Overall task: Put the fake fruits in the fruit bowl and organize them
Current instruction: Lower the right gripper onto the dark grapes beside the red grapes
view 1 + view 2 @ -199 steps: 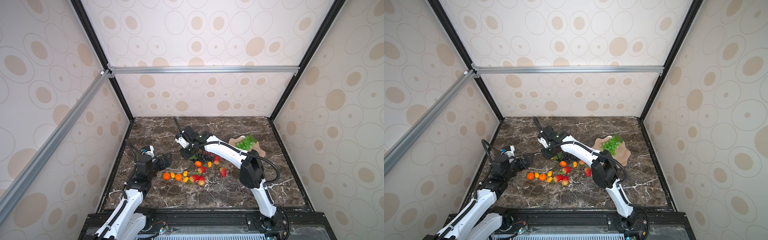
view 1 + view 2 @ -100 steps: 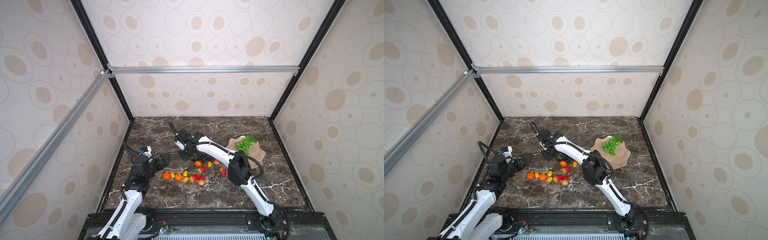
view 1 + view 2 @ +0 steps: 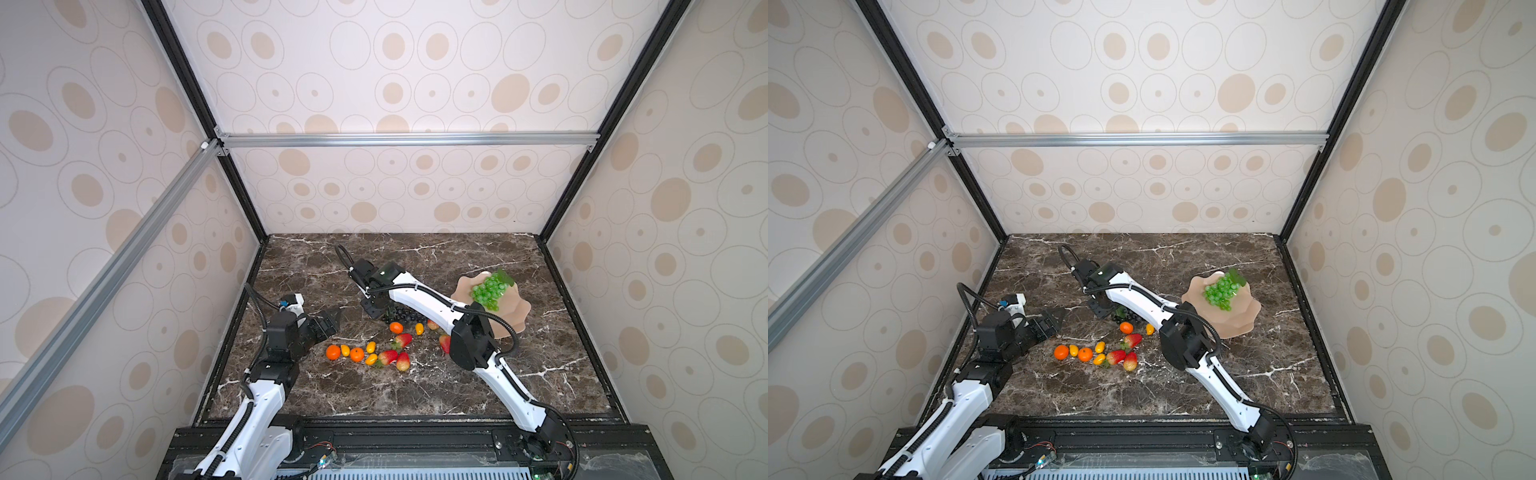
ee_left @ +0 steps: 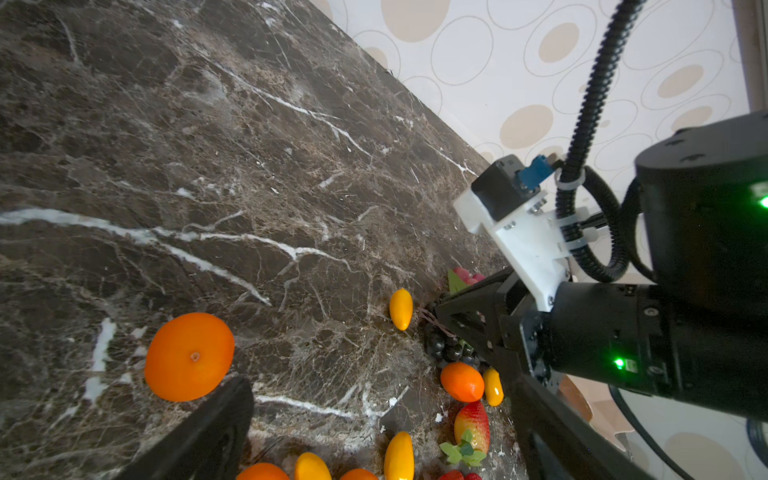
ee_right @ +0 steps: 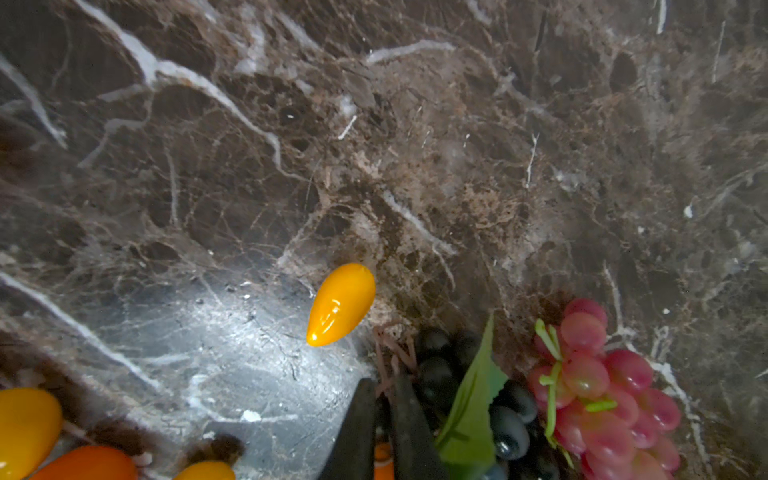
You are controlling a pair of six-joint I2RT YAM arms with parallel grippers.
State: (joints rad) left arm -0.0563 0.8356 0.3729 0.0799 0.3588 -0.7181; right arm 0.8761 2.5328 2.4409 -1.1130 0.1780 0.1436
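one green grape bunch (image 3: 490,291) in fruit bowl (image 3: 519,309)

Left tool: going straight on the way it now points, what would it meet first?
Probably the right tool, shut on the dark grape bunch; the left tool points there over bare table, but depth is unclear.

Shows only part of dark grape bunch (image 3: 401,316) under right arm (image 3: 419,296), both top views | loses fruit bowl (image 3: 515,311) rim behind that arm | crops red grape bunch (image 5: 602,386), right gripper (image 5: 384,390), right wrist view
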